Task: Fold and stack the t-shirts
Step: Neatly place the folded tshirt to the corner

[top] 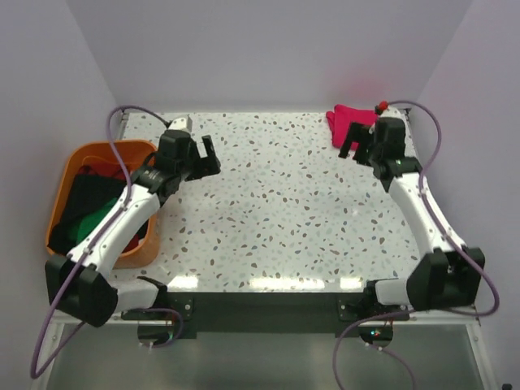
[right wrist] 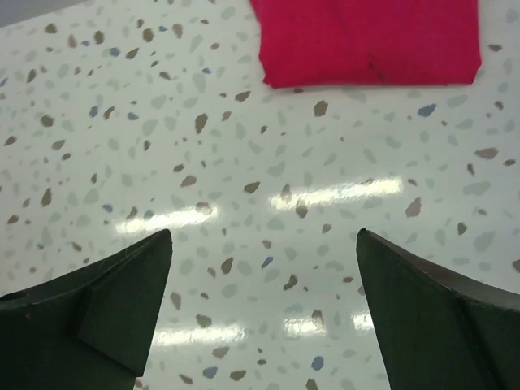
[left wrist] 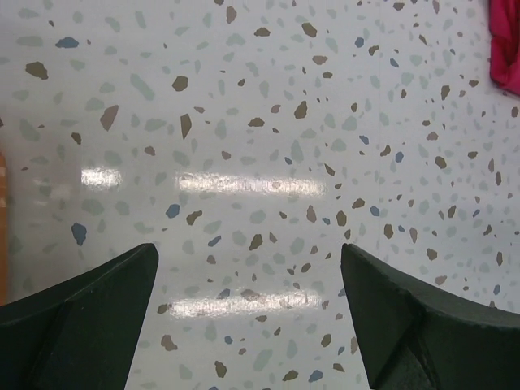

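A folded crimson-pink t-shirt [top: 348,120] lies at the table's back right corner. It fills the top of the right wrist view [right wrist: 370,41] and shows as a sliver at the left wrist view's top right edge [left wrist: 505,45]. My right gripper [top: 354,148] hangs open just in front of it, nothing between its fingers [right wrist: 264,233]. Green [top: 101,219], black [top: 85,199] and dark red [top: 101,169] t-shirts lie crumpled in the orange tub. My left gripper [top: 203,154] is open over bare table beside the tub, holding nothing [left wrist: 249,248].
The orange plastic tub [top: 106,147] stands at the table's left edge, under the left arm. The speckled tabletop [top: 276,203] spreads between the two arms. White walls close in the back and both sides.
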`<state>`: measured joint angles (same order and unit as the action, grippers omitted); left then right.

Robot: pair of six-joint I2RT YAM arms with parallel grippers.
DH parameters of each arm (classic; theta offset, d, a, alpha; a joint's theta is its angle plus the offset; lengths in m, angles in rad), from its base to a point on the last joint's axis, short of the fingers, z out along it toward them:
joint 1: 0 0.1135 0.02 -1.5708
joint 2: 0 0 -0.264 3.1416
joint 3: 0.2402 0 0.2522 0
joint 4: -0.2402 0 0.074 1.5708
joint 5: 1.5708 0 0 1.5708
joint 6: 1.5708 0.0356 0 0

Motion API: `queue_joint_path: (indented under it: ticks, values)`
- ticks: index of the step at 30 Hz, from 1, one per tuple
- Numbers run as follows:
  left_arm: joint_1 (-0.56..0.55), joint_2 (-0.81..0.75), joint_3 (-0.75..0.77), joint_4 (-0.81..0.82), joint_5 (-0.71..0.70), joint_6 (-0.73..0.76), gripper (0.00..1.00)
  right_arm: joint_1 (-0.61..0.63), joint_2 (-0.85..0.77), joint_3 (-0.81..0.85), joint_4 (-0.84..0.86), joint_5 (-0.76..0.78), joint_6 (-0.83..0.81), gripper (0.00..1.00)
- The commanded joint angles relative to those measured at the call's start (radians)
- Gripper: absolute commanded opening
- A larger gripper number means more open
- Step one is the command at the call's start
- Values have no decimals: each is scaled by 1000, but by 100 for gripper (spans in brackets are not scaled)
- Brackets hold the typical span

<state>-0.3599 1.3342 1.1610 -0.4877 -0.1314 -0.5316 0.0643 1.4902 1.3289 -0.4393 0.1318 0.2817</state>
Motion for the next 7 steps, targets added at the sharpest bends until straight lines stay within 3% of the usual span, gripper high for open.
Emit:
queue_joint_path:
  ticks: [1, 3, 7]
  values:
    - [9, -160, -78, 9, -56, -40, 100, -12, -221, -285, 164, -86, 126, 99]
    - [9, -220, -139, 29, -62, -47, 100, -12, -359, -406, 183, -107, 131, 99]
    - [9, -358, -216, 58, -95, -53, 100, -12, -514, -496, 156, -112, 44, 99]
